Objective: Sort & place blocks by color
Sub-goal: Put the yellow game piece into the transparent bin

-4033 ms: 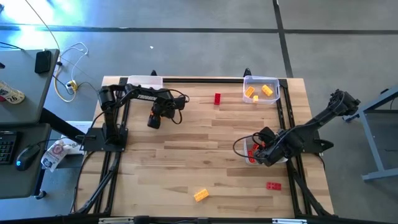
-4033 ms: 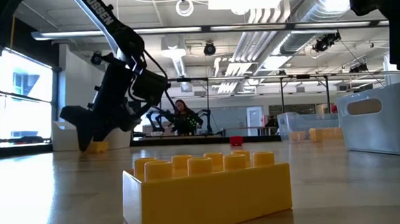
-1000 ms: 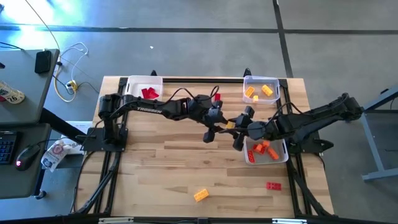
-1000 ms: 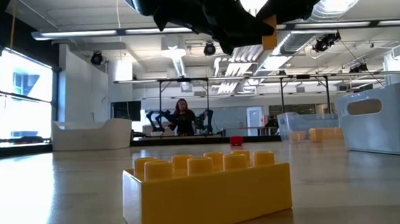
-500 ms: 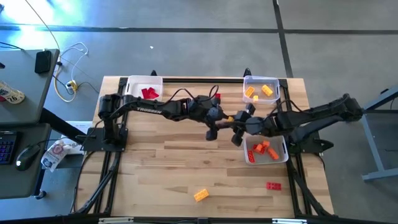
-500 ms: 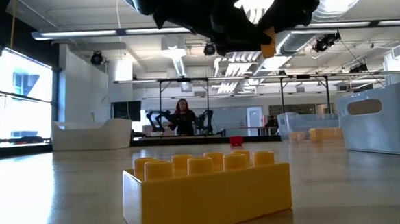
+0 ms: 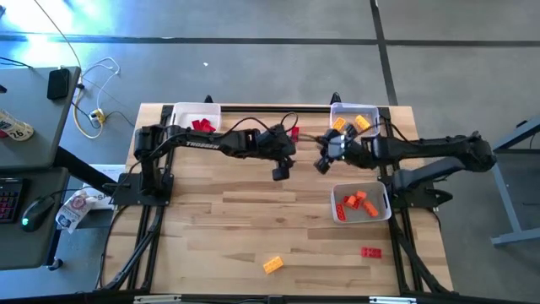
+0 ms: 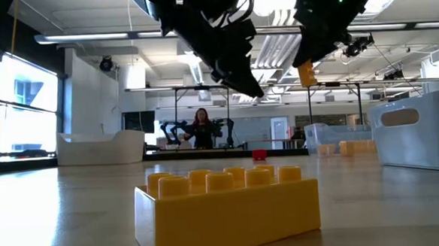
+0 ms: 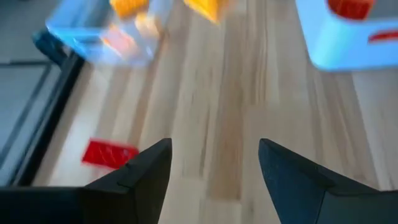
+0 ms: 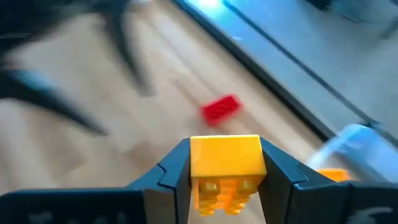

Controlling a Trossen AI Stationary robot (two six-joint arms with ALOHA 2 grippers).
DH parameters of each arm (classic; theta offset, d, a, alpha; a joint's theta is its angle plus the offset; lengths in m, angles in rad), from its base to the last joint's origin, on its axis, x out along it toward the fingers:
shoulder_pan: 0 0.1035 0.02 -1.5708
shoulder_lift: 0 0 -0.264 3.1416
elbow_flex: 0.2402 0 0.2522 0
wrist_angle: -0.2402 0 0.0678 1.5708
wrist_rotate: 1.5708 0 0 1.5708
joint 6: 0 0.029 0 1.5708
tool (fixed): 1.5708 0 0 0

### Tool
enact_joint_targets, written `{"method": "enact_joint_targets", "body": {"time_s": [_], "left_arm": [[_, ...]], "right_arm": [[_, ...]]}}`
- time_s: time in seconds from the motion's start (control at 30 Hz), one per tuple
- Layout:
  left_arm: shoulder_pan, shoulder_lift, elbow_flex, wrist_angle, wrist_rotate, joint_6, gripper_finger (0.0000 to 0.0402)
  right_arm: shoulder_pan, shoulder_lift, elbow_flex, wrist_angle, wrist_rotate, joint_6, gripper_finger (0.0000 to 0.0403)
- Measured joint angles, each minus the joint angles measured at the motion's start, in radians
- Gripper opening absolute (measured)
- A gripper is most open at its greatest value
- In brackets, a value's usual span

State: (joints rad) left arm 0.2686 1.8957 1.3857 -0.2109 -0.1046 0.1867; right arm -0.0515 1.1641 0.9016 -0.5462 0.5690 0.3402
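My right gripper (image 10: 225,163) is shut on a yellow block (image 10: 225,155), high above the table near the clear tray (image 7: 355,123) that holds yellow blocks; in the low view that block (image 8: 306,73) hangs in the air. My left gripper (image 9: 214,152) is open and holds nothing, hovering mid-table (image 7: 280,171) beside the right gripper (image 7: 323,162). A red block (image 7: 294,133) lies flat near the far edge. A yellow block (image 7: 272,265) and a red block (image 7: 370,252) lie near the near edge. The white tray (image 7: 337,213) holds orange and red blocks. My right gripper pinches the yellow block by two opposite side faces (image 10: 194,158), one finger on each. The block is lifted clear of the table, and its studs (image 10: 217,186) show between the fingers. In the low view it sticks out below the dark fingers (image 8: 322,42).
Another white tray (image 7: 181,112) with red blocks stands at the far left corner. Black frame rails (image 7: 396,228) run along the table's left and right sides. Bare wood lies between the trays and the near edge. A person stands far off in the room (image 8: 202,128).
The two grippers, close together over mid-table around the yellow block a second ago, have parted. The right gripper has carried the block toward the far side, up to the clear tray. The left gripper has drawn back toward the left, without the block.
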Motion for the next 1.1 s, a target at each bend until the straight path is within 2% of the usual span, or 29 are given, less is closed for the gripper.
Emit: {"method": "enact_joint_targets", "body": {"time_s": [0.2, 0.4, 0.6, 0.83, 0.97, 1.1], "left_arm": [[0.005, 0.000, 0.000, -0.114, 0.004, -0.027, 0.0223], [-0.012, 0.000, 0.000, -0.176, 0.003, -0.029, 0.0223], [-0.057, 0.000, 0.000, -0.269, 0.004, -0.063, 0.0223], [-0.123, 0.000, 0.000, -0.359, 0.004, -0.064, 0.0223], [-0.154, 0.000, 0.000, -0.368, 0.004, -0.089, 0.0223], [-0.184, 0.000, 0.000, -0.368, 0.004, -0.097, 0.0223]], "right_arm": [[-0.164, 0.000, 0.000, -0.056, 0.066, 0.000, 0.0113], [-0.330, 0.002, 0.000, -0.087, 0.068, -0.028, 0.0113], [-0.476, 0.059, 0.000, -0.108, 0.037, -0.076, 0.0113], [-0.590, 0.179, 0.000, -0.111, -0.006, -0.121, 0.0113], [-0.637, 0.240, 0.000, -0.109, -0.066, -0.140, 0.0113], [-0.668, 0.283, 0.000, -0.109, -0.077, -0.136, 0.0120]]}}
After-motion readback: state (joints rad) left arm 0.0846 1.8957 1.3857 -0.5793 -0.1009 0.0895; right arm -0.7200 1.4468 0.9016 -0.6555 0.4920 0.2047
